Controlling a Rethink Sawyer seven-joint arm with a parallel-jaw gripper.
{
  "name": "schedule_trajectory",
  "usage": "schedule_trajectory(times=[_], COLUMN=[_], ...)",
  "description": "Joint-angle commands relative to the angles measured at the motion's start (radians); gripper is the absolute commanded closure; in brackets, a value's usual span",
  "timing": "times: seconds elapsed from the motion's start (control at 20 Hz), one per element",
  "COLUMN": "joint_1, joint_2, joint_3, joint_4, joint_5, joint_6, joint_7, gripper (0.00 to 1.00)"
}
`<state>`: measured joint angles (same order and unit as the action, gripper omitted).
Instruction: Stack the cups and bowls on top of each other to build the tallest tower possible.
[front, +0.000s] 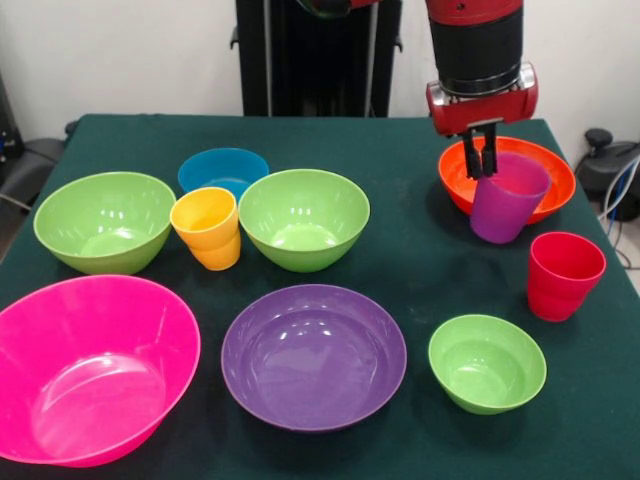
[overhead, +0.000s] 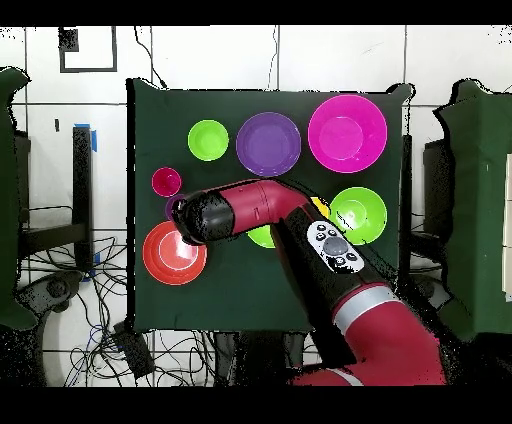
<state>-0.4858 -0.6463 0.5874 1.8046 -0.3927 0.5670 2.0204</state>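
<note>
While the gripper (front: 484, 160) is pinching the purple cup's (front: 507, 199) rim, one finger inside and one outside, the cup is hanging tilted before the orange-red bowl (front: 556, 172) near the table's (front: 400, 262) far edge, probably to seat it as the tower's base. Overhead, the arm (overhead: 262, 208) is hiding that cup almost entirely.

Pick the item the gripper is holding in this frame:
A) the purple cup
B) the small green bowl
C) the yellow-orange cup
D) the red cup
A: in the front view the gripper has its fingers closed over the rim of the purple cup, which hangs tilted in front of the orange-red bowl.
</note>
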Motion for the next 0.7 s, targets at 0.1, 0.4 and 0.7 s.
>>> schedule_trajectory(times=[0.1, 0.4, 0.7], joint_1=[-0.014, -0.033, -0.042], joint_2=[0.049, 0.074, 0.089], joint_3=[-0.001, -0.001, 0.008], joint_4=[-0.069, -0.083, -0.088], joint_5=[-0.089, -0.118, -0.132], joint_6=[0.095, 0.088, 0.083], joint_7=[-0.170, -0.185, -0.186], gripper=[1.00, 1.00, 1.00])
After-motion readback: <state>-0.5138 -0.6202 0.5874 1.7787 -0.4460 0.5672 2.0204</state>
